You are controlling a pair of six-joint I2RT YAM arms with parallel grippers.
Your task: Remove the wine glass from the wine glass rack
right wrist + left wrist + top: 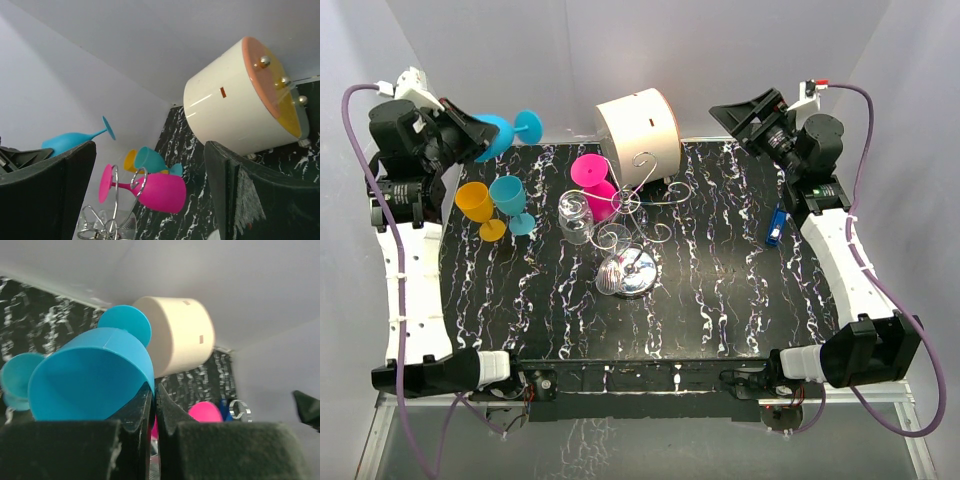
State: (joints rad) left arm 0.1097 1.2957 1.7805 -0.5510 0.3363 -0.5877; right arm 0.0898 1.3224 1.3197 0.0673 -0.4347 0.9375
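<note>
At the far-left corner, top view: left gripper (478, 137) was clamped on the bowl of the blue wine glass (508, 130). It held the glass in the air on its side, long axis roughly left-right, foot pointing toward the white drum (640, 130). The glass was well apart from the wine glass rack (638, 205), which stood mid-table (720, 290) with a pink glass (592, 178) hanging on it. An orange glass (475, 205) and a teal glass (510, 198) stood upright just nearer than the held one. Right gripper (732, 118) sat far-right, fingers spread, holding nothing.

Left wrist: fingers (135, 415) were pinched almost together on the bowl's wall at the rim. The mouth faced the camera, foot beyond it toward the drum.

Right wrist: jaws were wide apart with nothing between them. The blue glass showed across the table, horizontal, not touching the rack's wires.

Judgement: removal looked done — what was left was a set-down. That would turn on swinging the glass axis from horizontal to upright, foot down, onto bare table near the two standing glasses. Left arm had it; right arm was well away.
</note>
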